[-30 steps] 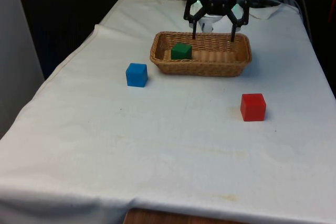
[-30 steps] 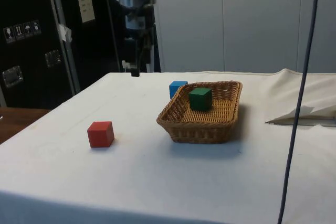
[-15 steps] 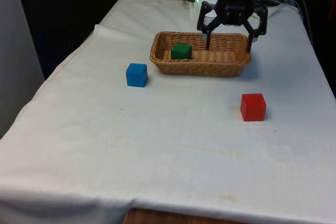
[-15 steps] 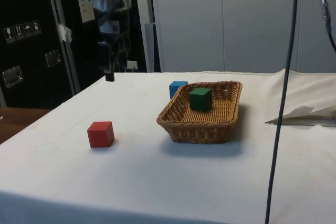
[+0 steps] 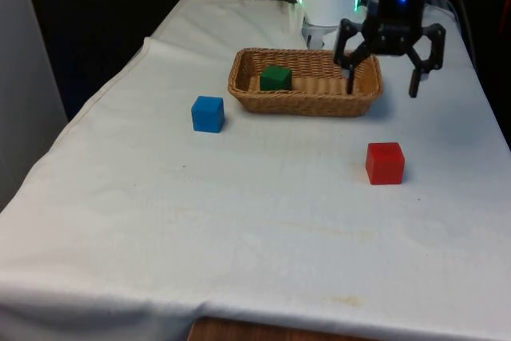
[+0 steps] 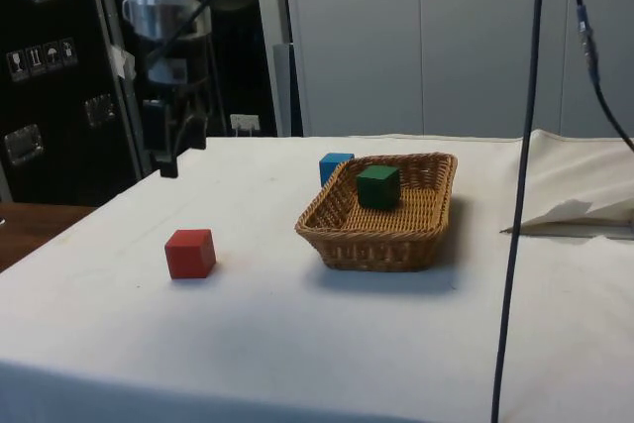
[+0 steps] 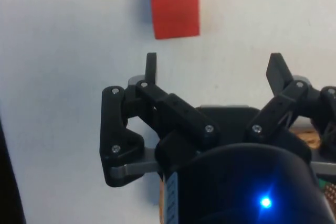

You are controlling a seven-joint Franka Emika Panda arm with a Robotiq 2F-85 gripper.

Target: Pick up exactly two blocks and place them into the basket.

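A woven basket point(image 5: 239, 85) point(image 6: 416, 235) stands at the far middle of the table with a green block point(image 5: 276, 78) point(image 6: 377, 186) lying inside it. A blue block point(image 5: 207, 113) point(image 6: 333, 164) rests on the cloth at the front view's left of the basket. On the front view's right, nearer the camera, sits a red block point(image 5: 385, 163) point(image 6: 190, 253) point(image 7: 174, 7). My gripper point(image 5: 382, 83) point(image 6: 168, 160) point(image 7: 212, 66) hangs open and empty above the cloth beside the basket's right end, short of the red block.
A crumpled fold of white cloth point(image 6: 570, 217) lies beyond the basket in the side view. The table's edge point(image 5: 96, 93) drops off at the front view's left. A black cable point(image 6: 515, 185) hangs down in front of the side camera.
My open gripper has swung from above the basket's far rim towards the front view's right and lower, ending beside the basket's right end, closer to the red block. The blocks have not moved.
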